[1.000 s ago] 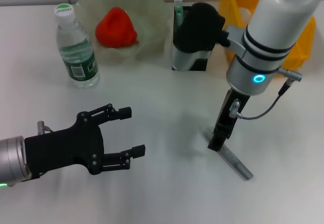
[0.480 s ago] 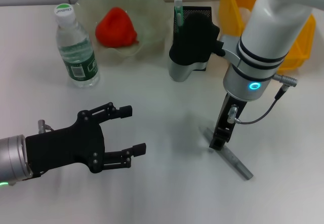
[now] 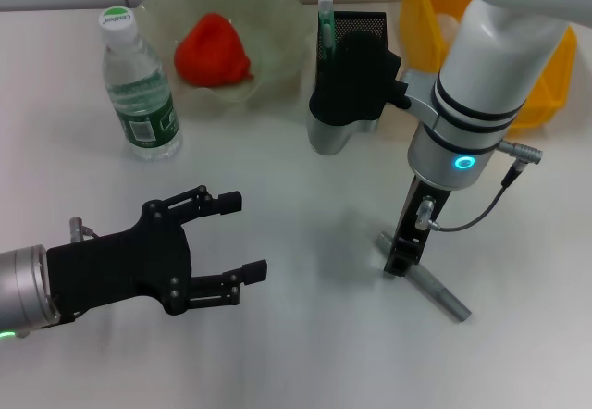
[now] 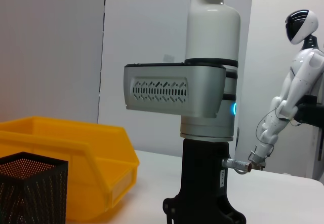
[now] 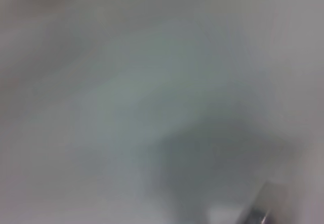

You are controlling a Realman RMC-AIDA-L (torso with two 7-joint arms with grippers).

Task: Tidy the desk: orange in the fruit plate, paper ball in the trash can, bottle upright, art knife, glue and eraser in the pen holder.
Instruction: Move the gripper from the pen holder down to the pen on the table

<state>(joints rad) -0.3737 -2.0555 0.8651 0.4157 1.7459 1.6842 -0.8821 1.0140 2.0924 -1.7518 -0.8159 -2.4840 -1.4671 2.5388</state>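
Fruit plate holding red pepper; pen holder holding green-capped stick. Bottle standing upright. Right gripper touching knife, fingers unclear. Left gripper hovering open. Left wrist view showing yellow bin.

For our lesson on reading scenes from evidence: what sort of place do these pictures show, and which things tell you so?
Probably a robotics lab set up as a mock desk: a white table carries a mesh pen holder, a yellow bin and a water bottle, while a small white humanoid robot stands behind.
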